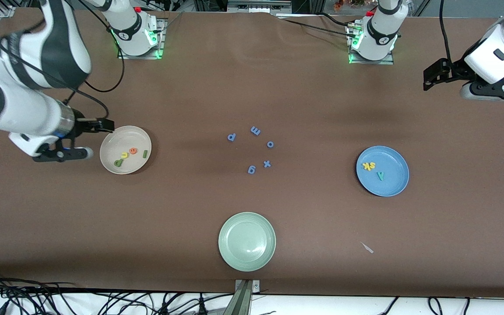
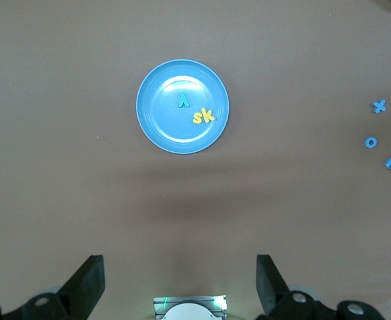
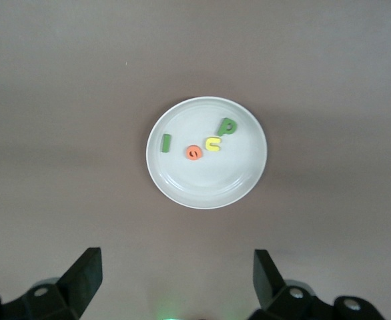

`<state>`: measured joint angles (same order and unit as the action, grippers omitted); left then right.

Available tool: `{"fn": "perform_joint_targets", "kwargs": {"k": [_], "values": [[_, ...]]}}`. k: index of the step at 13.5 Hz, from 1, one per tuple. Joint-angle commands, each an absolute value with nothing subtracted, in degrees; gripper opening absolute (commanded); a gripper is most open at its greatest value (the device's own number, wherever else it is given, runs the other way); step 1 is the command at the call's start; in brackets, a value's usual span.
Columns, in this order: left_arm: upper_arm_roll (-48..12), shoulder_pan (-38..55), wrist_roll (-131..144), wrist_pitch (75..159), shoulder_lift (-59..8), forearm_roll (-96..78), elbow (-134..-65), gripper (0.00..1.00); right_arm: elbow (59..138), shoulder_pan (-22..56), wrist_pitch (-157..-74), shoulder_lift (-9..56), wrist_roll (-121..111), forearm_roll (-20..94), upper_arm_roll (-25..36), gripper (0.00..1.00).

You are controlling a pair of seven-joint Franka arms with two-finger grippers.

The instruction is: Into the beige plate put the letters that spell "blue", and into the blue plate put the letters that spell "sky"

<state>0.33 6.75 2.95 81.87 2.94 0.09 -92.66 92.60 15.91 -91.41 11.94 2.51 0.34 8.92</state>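
The beige plate (image 1: 123, 135) (image 3: 205, 190) lies toward the right arm's end of the table. In it are the green b (image 1: 118, 162), yellow u (image 1: 124, 155), orange e (image 1: 133, 151) and dark-green l (image 1: 145, 154). The blue plate (image 1: 392, 183) (image 2: 169, 133) lies toward the left arm's end and holds the yellow s and k (image 1: 369, 166) and the teal y (image 1: 380, 176). My right gripper (image 1: 105, 125) (image 3: 177, 277) hangs open and empty just off the beige plate's rim. My left gripper (image 1: 431, 76) (image 2: 180, 280) is open and empty over bare table, well away from the blue plate.
A pale green plate (image 1: 246, 241) with nothing in it sits near the front camera at mid-table. Several blue letters (image 1: 252, 148) (image 2: 381, 105) lie scattered between the two filled plates. A small pale scrap (image 1: 367, 247) rests nearer the front camera than the blue plate.
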Motion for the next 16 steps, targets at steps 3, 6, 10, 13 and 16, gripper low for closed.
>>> {"fn": "perform_joint_targets", "kwargs": {"k": [3, 6, 10, 13, 16], "values": [[0.26, 6.86, 3.34, 80.33, 2.46, -0.35, -91.23, 1.00, 93.61, 10.37, -90.09, 2.03, 3.16, -0.09, 6.06, 1.00], [0.26, 6.86, 3.34, 80.25, 2.46, -0.35, -91.23, 1.00, 92.11, 7.04, -88.95, 1.23, 3.16, -0.53, 4.93, 1.00], [0.26, 6.94, 3.25, 80.24, 2.46, -0.35, -91.23, 1.00, 92.11, 4.75, -89.65, 0.97, 2.37, -0.17, 4.84, 1.00], [0.26, 6.86, 3.16, 80.24, 2.46, -0.35, -91.23, 1.00, 92.20, 4.04, -90.87, 1.32, 2.72, -0.09, 4.83, 1.00], [0.35, 6.86, 3.16, 80.24, 2.46, -0.35, -91.23, 1.00, 92.46, 3.17, -91.58, 1.49, 2.55, -0.35, 4.83, 1.00]]}}
